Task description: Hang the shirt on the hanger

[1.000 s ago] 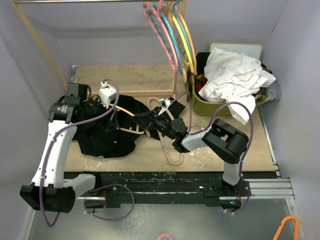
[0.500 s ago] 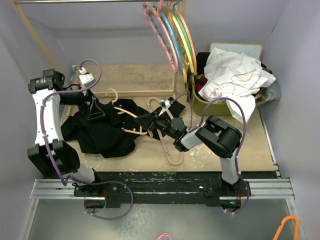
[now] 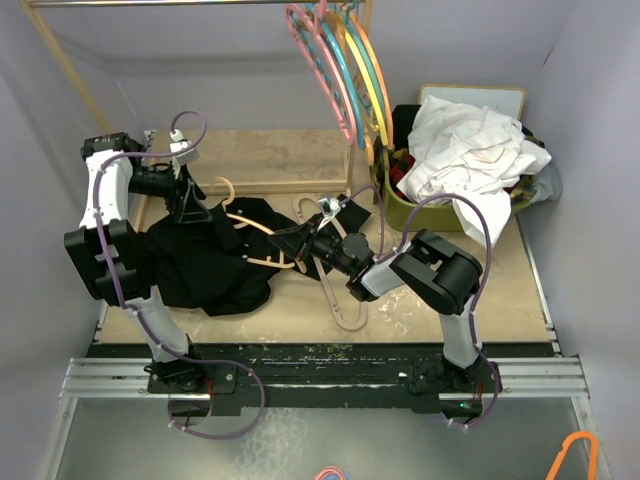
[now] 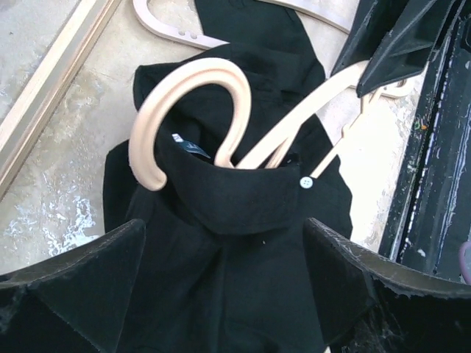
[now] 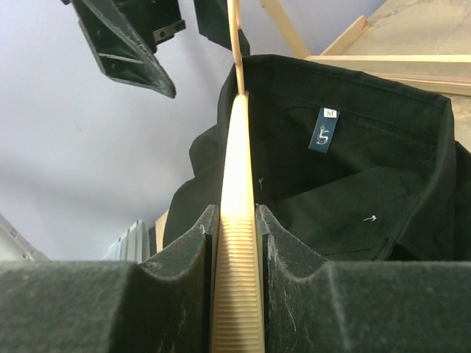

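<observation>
Black shirt [image 3: 205,270] part-threaded on the cream hanger [image 5: 237,147], heaped on the table [image 3: 270,155] left of centre, between two grippers.
Pinches one ribbed arm of the hanger in the right gripper [image 5: 237,220], jaws closed tight on it, just short of the collar [image 4: 243,195] and its size label [image 5: 324,131]. Hangs the left gripper [image 3: 190,212] directly above that collar, fingers [image 4: 73,287] spread wide, holding nothing. Shows the hook [image 4: 188,72] poking out through the neck opening. Cannot tell how far the hanger's other arm reaches inside the fabric; sleeves lost in dark folds; gripped arm's near end cut off in the right wrist view.
</observation>
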